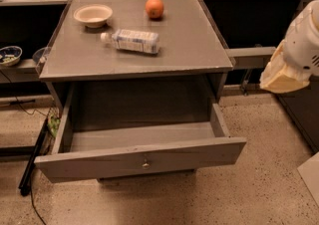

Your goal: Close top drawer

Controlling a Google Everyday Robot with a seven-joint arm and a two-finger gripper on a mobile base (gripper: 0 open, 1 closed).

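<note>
The top drawer point(142, 157) of the grey cabinet stands pulled far out toward me, and its inside looks empty. Its long flat front panel carries one small metal knob point(145, 163) at the centre. My white gripper with a beige cover point(289, 64) shows at the right edge, level with the cabinet top and apart from the drawer. My gripper itself is in view.
On the cabinet top point(199, 45) lie a white bowl point(92, 15), an orange point(154, 7) and a plastic bottle point(130, 41) on its side. A blue-patterned bowl point(9, 55) sits on a low shelf at left. Black cables point(30, 169) run over the speckled floor at left.
</note>
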